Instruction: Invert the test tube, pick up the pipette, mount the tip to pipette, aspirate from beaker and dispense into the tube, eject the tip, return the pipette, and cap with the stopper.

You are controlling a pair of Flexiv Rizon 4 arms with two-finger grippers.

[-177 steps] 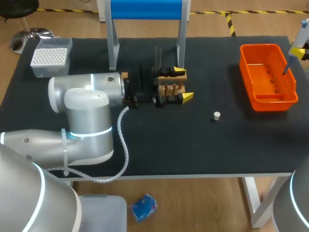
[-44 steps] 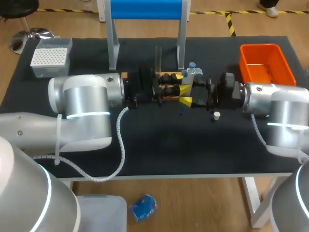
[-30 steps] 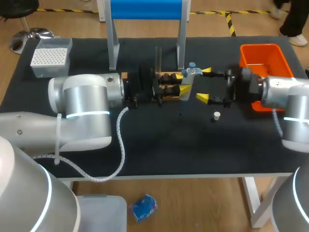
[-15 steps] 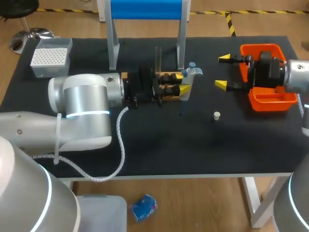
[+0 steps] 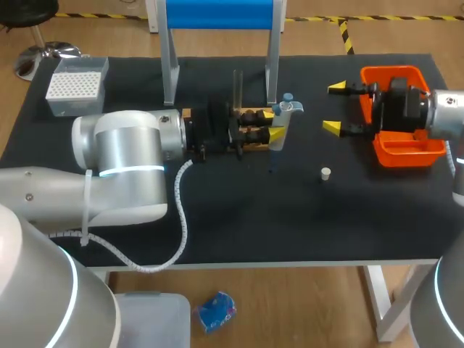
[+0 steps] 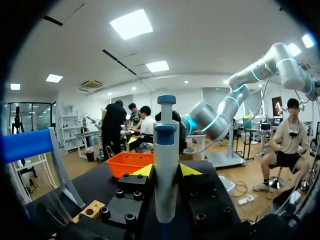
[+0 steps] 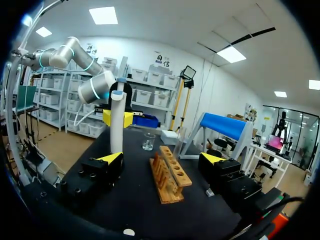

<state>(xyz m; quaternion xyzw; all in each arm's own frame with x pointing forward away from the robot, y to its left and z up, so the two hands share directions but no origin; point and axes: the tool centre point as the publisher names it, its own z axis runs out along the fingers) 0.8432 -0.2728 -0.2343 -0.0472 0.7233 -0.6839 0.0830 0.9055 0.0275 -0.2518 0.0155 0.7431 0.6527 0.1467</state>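
Left wrist view has the left gripper clamped on the pipette, one yellow tip on each side of its grey barrel, plunger end up. Held upright, the pipette stands just off the right end of the rack. Right gripper hangs well to the rack's right, fingers wide apart and holding nothing, in front of the bin. Stopper lies on the table, right of the rack and nearer me. Beaker sits beyond the rack's far end, and the tip box well to its left. I judge the pipette light, stiff and smooth-walled. It is best gripped mid-barrel, below the plunger, firmly enough that pressing into a tip will not slide it.
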